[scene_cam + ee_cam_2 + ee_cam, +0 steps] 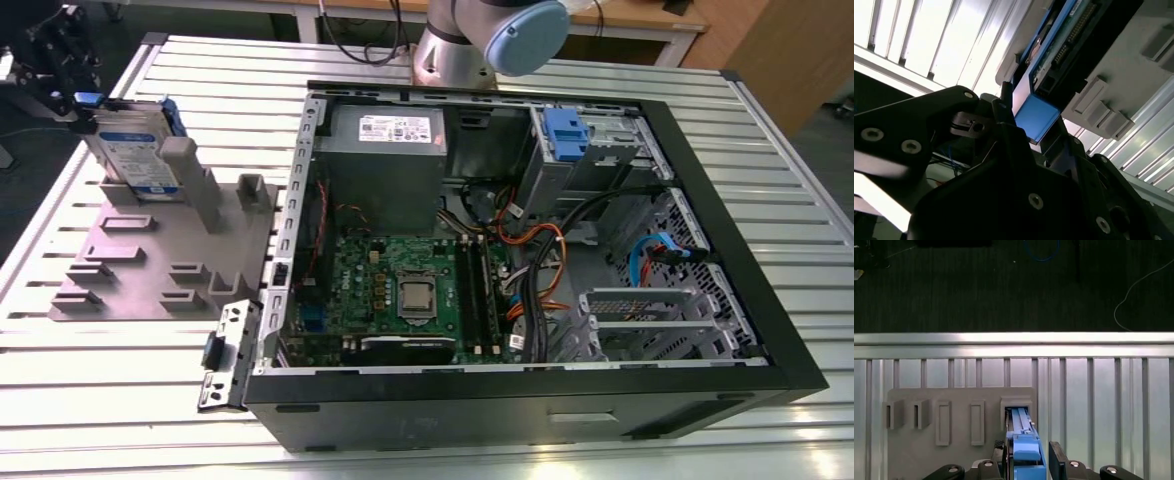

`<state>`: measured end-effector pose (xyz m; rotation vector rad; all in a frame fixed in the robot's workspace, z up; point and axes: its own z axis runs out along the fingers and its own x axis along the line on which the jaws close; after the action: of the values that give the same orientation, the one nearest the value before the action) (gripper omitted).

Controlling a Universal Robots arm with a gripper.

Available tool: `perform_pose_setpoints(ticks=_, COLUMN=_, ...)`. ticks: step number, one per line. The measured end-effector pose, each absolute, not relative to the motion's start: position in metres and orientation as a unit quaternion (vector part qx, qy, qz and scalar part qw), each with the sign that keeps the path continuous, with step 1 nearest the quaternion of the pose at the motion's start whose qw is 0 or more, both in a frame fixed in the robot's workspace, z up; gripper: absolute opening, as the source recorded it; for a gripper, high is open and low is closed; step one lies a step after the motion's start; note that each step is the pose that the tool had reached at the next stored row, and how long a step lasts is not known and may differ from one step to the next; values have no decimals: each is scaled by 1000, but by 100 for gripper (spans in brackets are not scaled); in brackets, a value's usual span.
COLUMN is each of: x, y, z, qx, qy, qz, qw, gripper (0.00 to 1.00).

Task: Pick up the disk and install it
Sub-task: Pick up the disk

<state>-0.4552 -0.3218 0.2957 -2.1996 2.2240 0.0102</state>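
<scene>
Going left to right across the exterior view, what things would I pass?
Silver rectangular disk in a blue plastic carrier → grey metal power-supply box with a white sticker → blue plastic bracket in the drive bay → thin blue cable inside the case.

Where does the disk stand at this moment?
The disk stands on edge in a slot of the grey fixture plate, on the exterior view's left, outside the open computer case.
</scene>
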Motion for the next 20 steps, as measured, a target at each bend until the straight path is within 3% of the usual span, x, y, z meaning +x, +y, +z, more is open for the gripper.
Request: perform_pose_setpoints(ticks=20, x=-453, y=-323, z=294, qx=-704, qy=710, qz=6, qw=9, gripper=47)
